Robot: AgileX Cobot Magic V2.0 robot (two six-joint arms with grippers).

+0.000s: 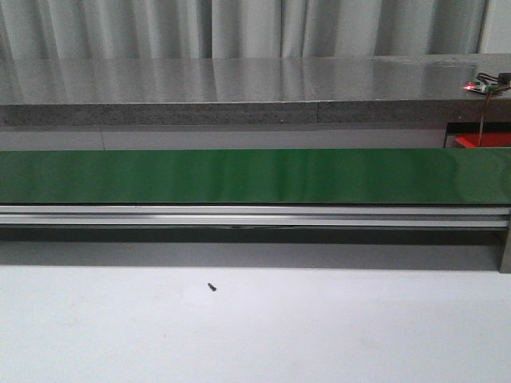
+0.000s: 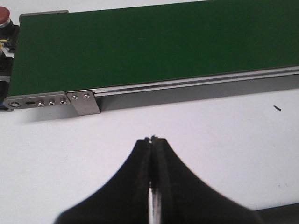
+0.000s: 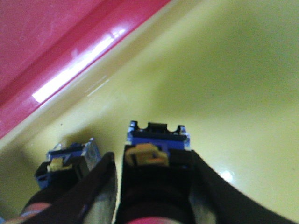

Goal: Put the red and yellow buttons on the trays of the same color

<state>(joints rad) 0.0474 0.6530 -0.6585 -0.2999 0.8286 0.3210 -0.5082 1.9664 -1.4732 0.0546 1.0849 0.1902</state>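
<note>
A: Front view?
B: Just the green conveyor belt (image 1: 255,175) over the white desk (image 1: 255,335); no button, no arms.

A: Left wrist?
B: Left gripper (image 2: 153,139) pinched together, empty, above the desk near the belt's end.

A: Right wrist?
B: Right gripper (image 3: 154,161) clamps a button (image 3: 158,140) over the yellow tray (image 3: 224,84), beside the red tray (image 3: 46,42). Its blue contact block faces away, long axis along the fingers. I'd judge it light, rigid plastic, best gripped across the body. Another button (image 3: 67,161) lies just beside.

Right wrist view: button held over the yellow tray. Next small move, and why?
Probably lower slightly and open the right gripper: it clamps the button low over the yellow tray, beside a second button lying there. Cap colour unclear.
</note>
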